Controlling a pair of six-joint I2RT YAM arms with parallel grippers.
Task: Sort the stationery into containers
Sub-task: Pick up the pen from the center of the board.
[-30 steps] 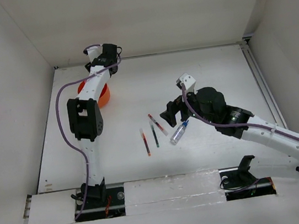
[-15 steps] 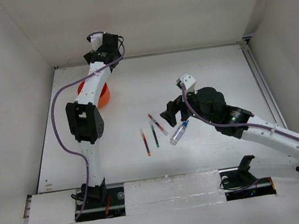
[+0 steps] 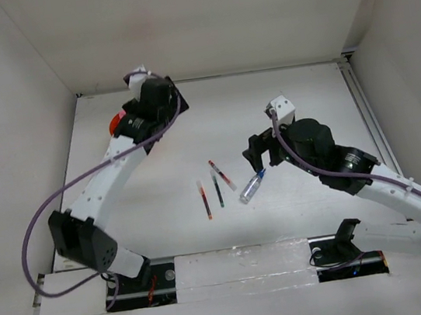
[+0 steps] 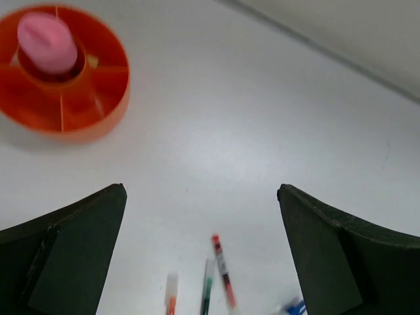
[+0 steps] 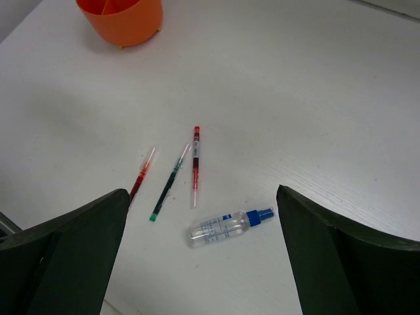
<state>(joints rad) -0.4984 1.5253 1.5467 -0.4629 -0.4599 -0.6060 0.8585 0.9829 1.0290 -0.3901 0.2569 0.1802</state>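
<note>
Clear blue-capped bottle (image 5: 226, 227) lies flat on the bench (image 5: 315, 98), well apart from the orange tub (image 5: 125, 26), beside the three pens (image 5: 195, 157). The right fingers (image 5: 72, 256), spread and empty, frame it, its long axis crossing their gap. The left fingers (image 4: 65, 249), likewise spread and empty, hover nearer the tub.

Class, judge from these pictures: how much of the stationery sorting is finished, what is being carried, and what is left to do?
Done: the pink-capped bottle stands in the middle of the orange tub.
In hand: nothing. The left gripper and right gripper are both open and empty.
Left: a red pen, a green pen, a second red pen and the blue-capped bottle lie loose on the table.
</note>
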